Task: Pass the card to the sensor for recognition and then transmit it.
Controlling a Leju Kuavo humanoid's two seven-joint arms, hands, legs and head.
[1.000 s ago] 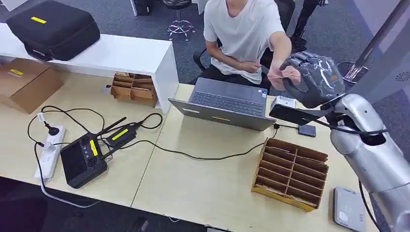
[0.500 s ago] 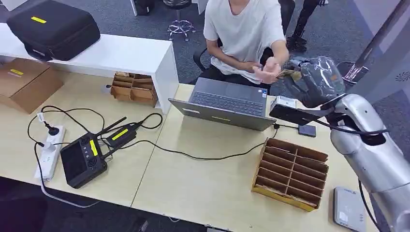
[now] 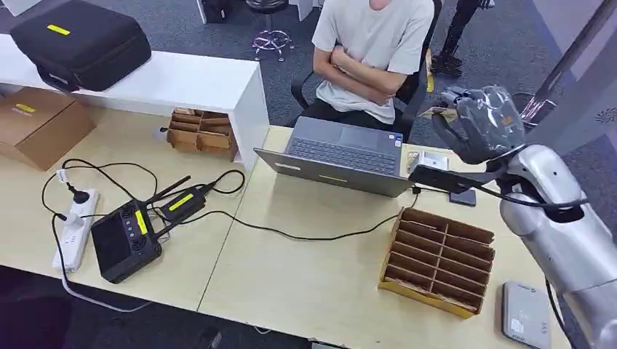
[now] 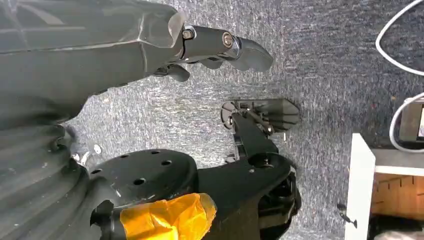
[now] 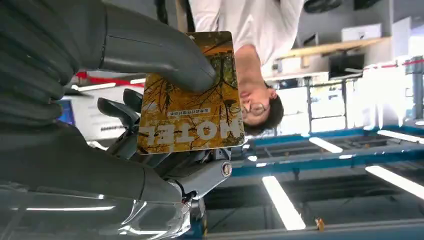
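My right hand (image 3: 484, 122) is raised over the table's far right edge, beside the laptop (image 3: 342, 153). It pinches a yellow card (image 3: 439, 111). In the right wrist view the card (image 5: 192, 97) reads "HOTEL"; the thumb (image 5: 150, 47) presses on its face and darker fingers (image 5: 165, 160) lie behind it. A flat black square (image 3: 462, 196) lies on the table below the hand. A flat grey device (image 3: 524, 314) sits at the near right corner. My left hand (image 4: 210, 47) hangs over carpet, holding nothing, fingers stretched out.
A person (image 3: 371, 51) sits behind the laptop with arms folded. A slotted cardboard organizer (image 3: 436, 262) stands on the table near my right arm. A black controller (image 3: 125, 240), cables and a power strip (image 3: 73, 229) lie on the left. A white shelf (image 3: 182, 83) carries a black case (image 3: 80, 43).
The person's hand was at the card in my right hand, then let go and drew back; the arms are now folded. My right hand, still holding the card, shifted slightly right.
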